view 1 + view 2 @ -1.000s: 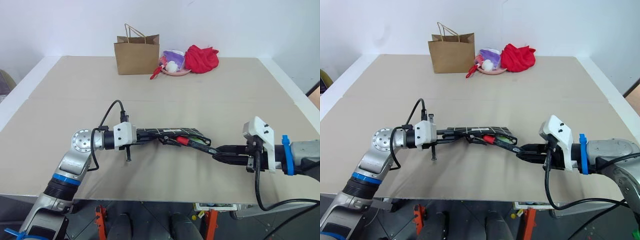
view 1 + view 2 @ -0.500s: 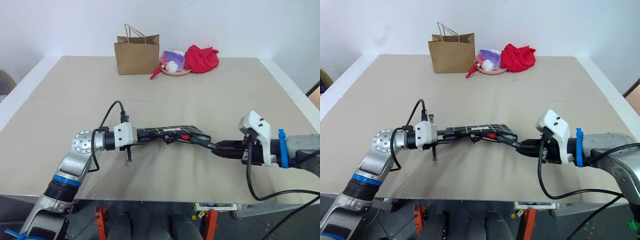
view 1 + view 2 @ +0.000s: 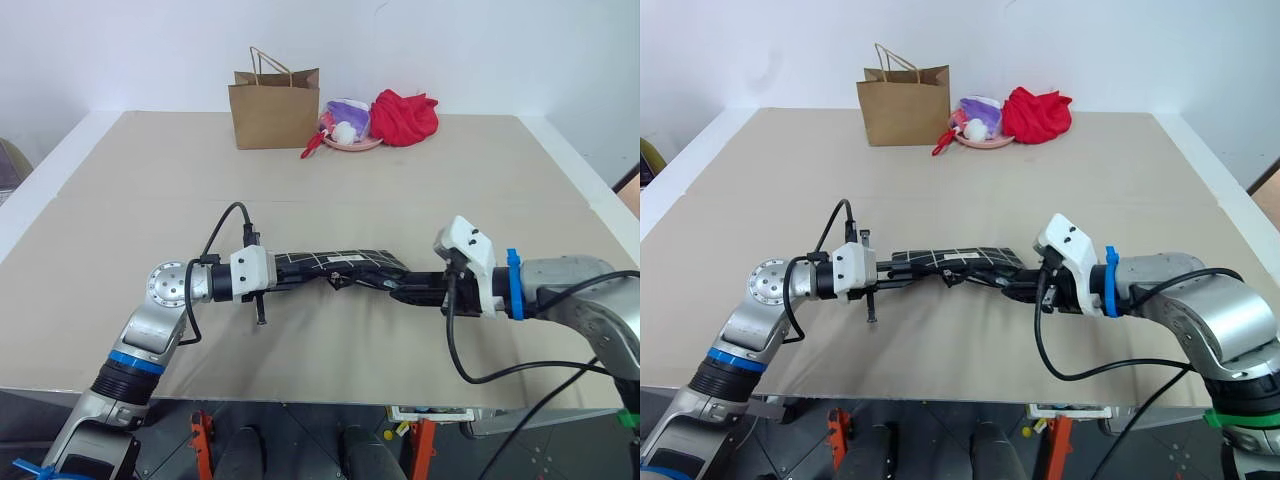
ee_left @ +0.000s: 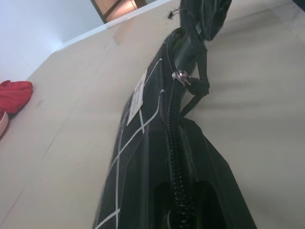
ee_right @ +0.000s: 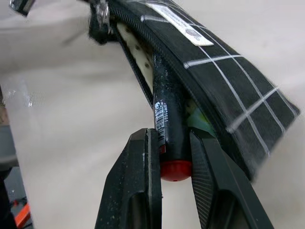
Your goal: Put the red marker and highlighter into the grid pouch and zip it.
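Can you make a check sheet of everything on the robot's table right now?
Surface: tan table, flat.
Job's things: grid pouch held up, unzipped; red marker partly inside; highlighter, a green bit inside.
Clutter: paper bag, pink dish, red cloth at far edge.
Hands: left hand shut on pouch; right hand shut on marker.
Cables: black cable on left wrist.
Surroundings: white wall.

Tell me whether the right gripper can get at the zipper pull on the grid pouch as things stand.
Probably not yet. The right gripper is shut on the red marker, half inside the grid pouch. The zipper pull hangs uncovered along the open edge, but the left gripper only clamps the pouch's end.
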Controlling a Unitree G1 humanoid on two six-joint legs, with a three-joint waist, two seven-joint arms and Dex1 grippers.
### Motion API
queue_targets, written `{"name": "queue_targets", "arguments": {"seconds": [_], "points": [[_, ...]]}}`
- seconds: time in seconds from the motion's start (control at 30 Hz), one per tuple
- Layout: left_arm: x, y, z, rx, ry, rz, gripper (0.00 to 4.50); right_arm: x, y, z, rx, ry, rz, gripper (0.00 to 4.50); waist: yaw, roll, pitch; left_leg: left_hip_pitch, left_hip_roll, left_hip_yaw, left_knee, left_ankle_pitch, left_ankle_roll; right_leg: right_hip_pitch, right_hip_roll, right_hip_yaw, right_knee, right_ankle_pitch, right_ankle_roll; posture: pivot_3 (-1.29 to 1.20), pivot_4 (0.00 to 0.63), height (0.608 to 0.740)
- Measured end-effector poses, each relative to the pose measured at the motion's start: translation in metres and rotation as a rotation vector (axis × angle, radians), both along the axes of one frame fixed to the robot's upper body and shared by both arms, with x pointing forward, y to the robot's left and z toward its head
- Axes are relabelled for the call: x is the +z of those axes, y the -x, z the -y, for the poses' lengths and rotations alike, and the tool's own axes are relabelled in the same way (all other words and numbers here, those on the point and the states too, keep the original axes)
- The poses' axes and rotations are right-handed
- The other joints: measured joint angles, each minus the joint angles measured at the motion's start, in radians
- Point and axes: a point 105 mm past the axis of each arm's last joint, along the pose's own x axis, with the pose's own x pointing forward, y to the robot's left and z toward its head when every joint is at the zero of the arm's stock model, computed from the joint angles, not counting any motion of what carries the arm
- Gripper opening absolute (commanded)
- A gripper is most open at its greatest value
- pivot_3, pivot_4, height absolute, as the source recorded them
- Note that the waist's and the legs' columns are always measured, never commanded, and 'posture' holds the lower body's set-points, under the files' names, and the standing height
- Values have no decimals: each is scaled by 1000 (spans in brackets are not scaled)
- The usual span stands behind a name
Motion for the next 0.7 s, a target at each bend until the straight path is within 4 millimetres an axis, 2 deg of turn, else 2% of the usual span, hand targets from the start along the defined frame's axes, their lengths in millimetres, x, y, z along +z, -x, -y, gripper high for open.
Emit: {"name": "queue_targets", "arguments": {"seconds": [0.07, 0.13, 0.2, 0.23, 0.37, 0.53, 0.7], "points": [[0, 0, 0, 1, 0, 0, 0, 3, -3, -2, -6, -15, 6, 1944, 0, 0, 0, 0, 0, 0, 0, 0, 0, 0, 0, 0, 0, 0, 0, 0, 150, 740], [0, 0, 0, 3, 0, 1, 0, 4, -5, -3, -10, -21, 4, 2780, 0, 0, 0, 0, 0, 0, 0, 0, 0, 0, 0, 0, 0, 0, 0, 0, 150, 740], [-1, 0, 0, 7, 2, -2, 0, 4, -2, -4, 14, -23, 1, 3777, 0, 0, 0, 0, 0, 0, 0, 0, 0, 0, 0, 0, 0, 0, 0, 0, 150, 740], [-1, 0, -1, 9, 2, -4, 0, 4, -1, -3, 23, -24, -1, 4464, 0, 0, 0, 0, 0, 0, 0, 0, 0, 0, 0, 0, 0, 0, 0, 0, 150, 740], [-2, 1, -1, 7, 1, -6, 0, 0, 16, 4, 83, -36, -34, 4464, 3, 0, 0, -1, 0, 0, 0, 0, 0, 0, 0, 0, 0, -1, 2, 0, 150, 740], [-2, 2, 0, 5, 2, -8, 0, 5, 40, 11, 156, -72, -71, 4464, 2, 0, 0, 0, 0, 0, 0, 0, 0, 0, 0, 0, 0, -1, 1, 0, 150, 740], [-2, 1, 0, 7, 7, -19, 0, 20, 42, -12, 239, -186, 65, 4464, -7, 0, 0, 2, 0, 0, 0, 0, 0, 1, 1, 0, 0, 2, 0, 0, 150, 740]]}}
